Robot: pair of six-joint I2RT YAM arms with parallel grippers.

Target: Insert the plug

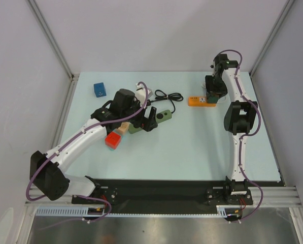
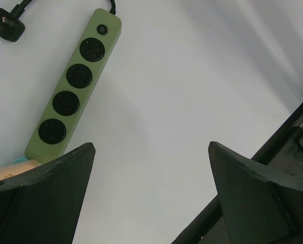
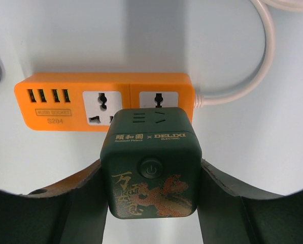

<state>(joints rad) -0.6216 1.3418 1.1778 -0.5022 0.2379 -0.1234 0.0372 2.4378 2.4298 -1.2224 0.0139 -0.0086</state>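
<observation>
Dark-green cube plug [image 3: 150, 162], visible from the wrist and from above, clamped in right end effector [image 3: 151, 195]; left end effector [image 2: 151, 147] spread wide.

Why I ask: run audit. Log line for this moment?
left gripper: open, near green strip | right gripper: holds cube plug at orange strip | insertion: unclear

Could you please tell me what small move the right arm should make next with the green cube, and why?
Probably ease the green cube straight towards the orange power strip. The right fingers grip it on both sides, and it sits roughly in line with the socket nearest the white cable, apparently not yet seated; its prongs are hidden.
</observation>
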